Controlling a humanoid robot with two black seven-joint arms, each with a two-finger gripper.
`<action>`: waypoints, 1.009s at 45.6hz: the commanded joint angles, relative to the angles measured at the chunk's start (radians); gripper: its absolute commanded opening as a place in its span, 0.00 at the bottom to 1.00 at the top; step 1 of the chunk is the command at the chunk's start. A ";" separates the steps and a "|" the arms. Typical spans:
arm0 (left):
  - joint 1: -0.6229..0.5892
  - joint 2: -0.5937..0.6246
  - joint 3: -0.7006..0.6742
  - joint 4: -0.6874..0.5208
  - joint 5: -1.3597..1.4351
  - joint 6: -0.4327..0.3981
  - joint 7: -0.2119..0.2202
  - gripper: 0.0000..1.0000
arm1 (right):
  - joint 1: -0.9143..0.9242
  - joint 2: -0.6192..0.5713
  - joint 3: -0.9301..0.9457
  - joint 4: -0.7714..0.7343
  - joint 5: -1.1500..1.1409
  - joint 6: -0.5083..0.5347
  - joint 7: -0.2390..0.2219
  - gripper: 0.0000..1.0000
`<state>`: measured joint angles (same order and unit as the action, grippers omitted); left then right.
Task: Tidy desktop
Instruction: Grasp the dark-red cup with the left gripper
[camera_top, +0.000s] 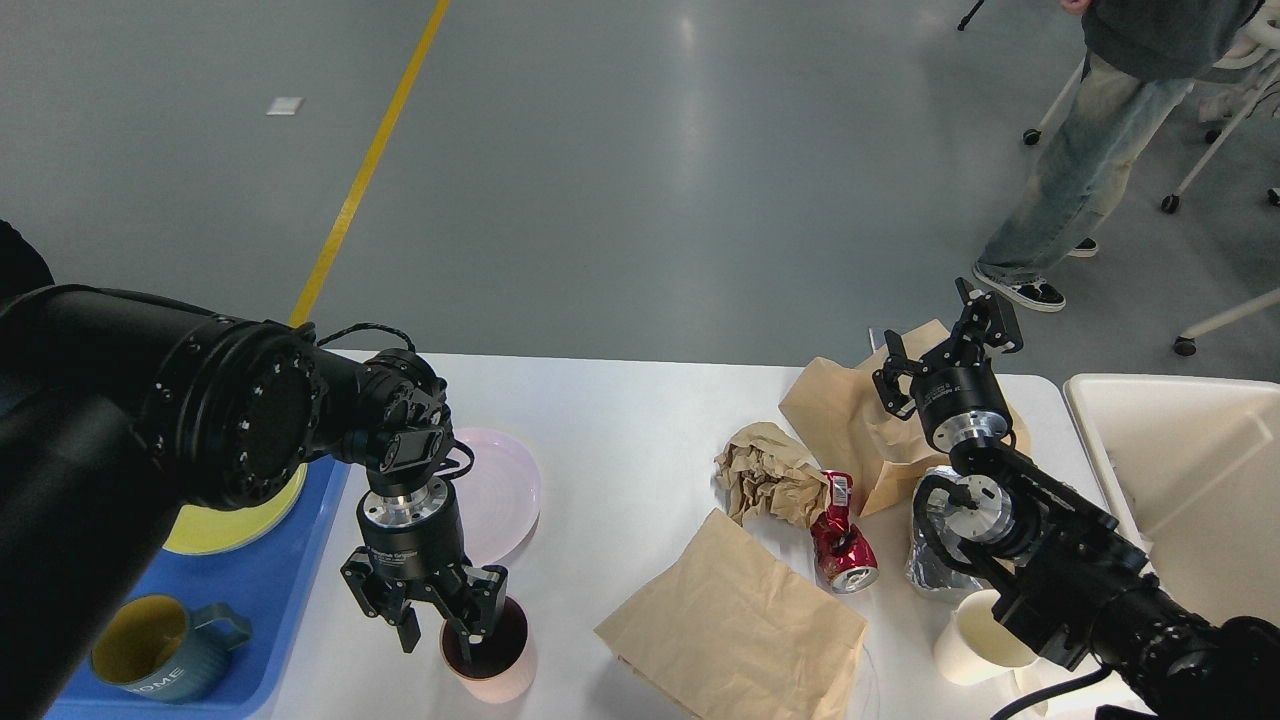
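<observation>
Jaws first, from my head view: my left gripper straddles the rim of the pink cup, one finger inside, not yet closed on it, while my right gripper hangs spread above the litter. On the desktop I count one pink plate, two flat brown bags, one crumpled paper wad, one red can, one foil lump and one white paper cup. Tidying looks barely begun: only one yellow plate and one blue mug sit in the blue tray, and the cream bin shows nothing inside.

Bare desktop runs between the pink plate on the left and the crumpled paper on the right. Nearer, a flat brown bag blocks the middle.
</observation>
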<state>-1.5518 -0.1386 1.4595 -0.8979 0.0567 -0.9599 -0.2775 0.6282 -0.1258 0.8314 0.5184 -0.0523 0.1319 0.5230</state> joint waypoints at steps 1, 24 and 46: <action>0.007 -0.001 -0.005 0.016 0.000 0.000 0.000 0.48 | -0.001 0.000 0.000 0.000 0.000 0.000 0.000 1.00; 0.030 -0.001 -0.008 0.019 -0.001 0.000 0.000 0.19 | 0.001 0.000 0.000 0.000 0.000 0.000 0.000 1.00; 0.013 0.004 -0.042 0.017 -0.021 0.000 -0.003 0.00 | -0.001 0.000 0.000 0.000 0.000 0.000 0.000 1.00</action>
<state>-1.5281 -0.1374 1.4337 -0.8793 0.0360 -0.9599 -0.2807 0.6284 -0.1258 0.8314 0.5182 -0.0520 0.1319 0.5230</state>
